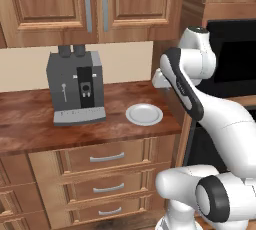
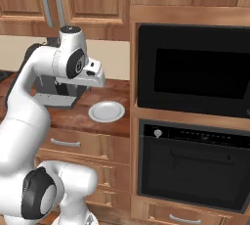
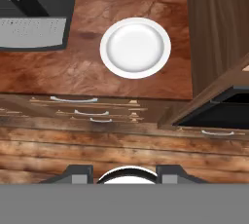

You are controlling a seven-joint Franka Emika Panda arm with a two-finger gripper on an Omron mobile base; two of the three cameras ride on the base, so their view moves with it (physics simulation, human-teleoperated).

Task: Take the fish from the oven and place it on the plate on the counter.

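The oven (image 2: pixel 194 168) is built into the tall wooden column at the right end of the counter (image 1: pixel 30 124). Its door is shut: a dark glass front beneath a black control strip carrying one small round knob at the left. Directly above it sits a second black-glass-fronted appliance (image 2: pixel 194 70) with no knob.

The counter is a glossy, dark reddish-brown wood-grain surface over lighter wooden drawers (image 1: pixel 107 158) with silver handles. Wooden wall cabinets (image 1: pixel 95 4) hang above it.

A grey and black coffee machine (image 1: pixel 76 86) stands toward the back of the counter, left of the plate and clear of it.

The plate (image 1: pixel 144 114) rests flat on the counter near its right end, close to the front edge. It is small, round and pale grey-white, with a raised rim and a bare centre. In the hand view it lies just above centre, between the coffee machine base and the oven column.

The gripper (image 3: pixel 123 174) hangs over the floor in front of the counter's front edge, pointing down. In the hand view its two dark fingertips (image 3: pixel 78 173) show at the bottom with a clear gap between them; nothing lies between them.

The fish cannot be located; the dark oven glass reveals nothing inside.
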